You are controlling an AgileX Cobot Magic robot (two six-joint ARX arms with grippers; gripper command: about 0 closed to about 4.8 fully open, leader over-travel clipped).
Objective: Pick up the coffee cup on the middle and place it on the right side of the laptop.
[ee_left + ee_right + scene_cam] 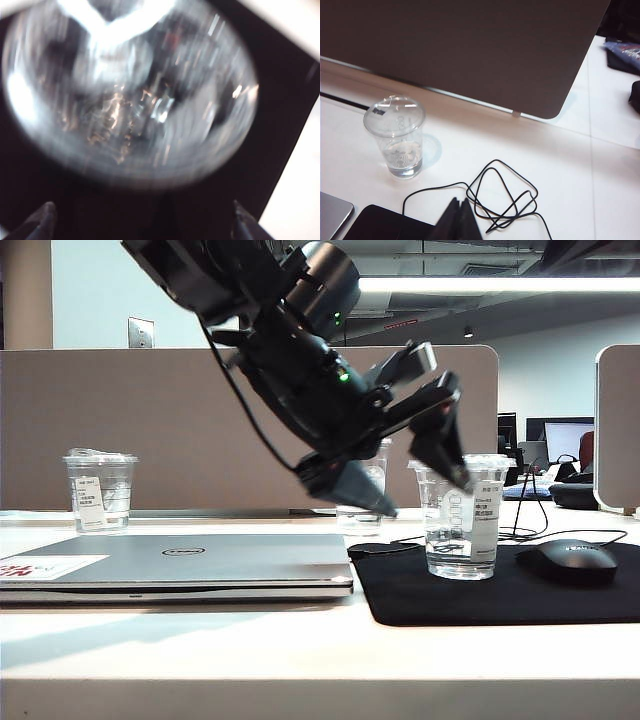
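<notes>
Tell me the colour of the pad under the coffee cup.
Black. The pad under the coffee cup shows best in the exterior view.

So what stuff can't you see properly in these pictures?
- Left wrist view: the coffee cup is badly blurred, so its label cannot be read.
- Exterior view: the left arm hides most of the taller cup behind it.
- Exterior view: the left gripper stands open; whether it touches the cup is unclear.
- Right wrist view: the right gripper, shut, is cut off by the edge.

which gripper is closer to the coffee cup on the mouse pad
Left. The open left gripper is just beside the coffee cup; the shut right gripper sits farther off, high above the table.
</notes>
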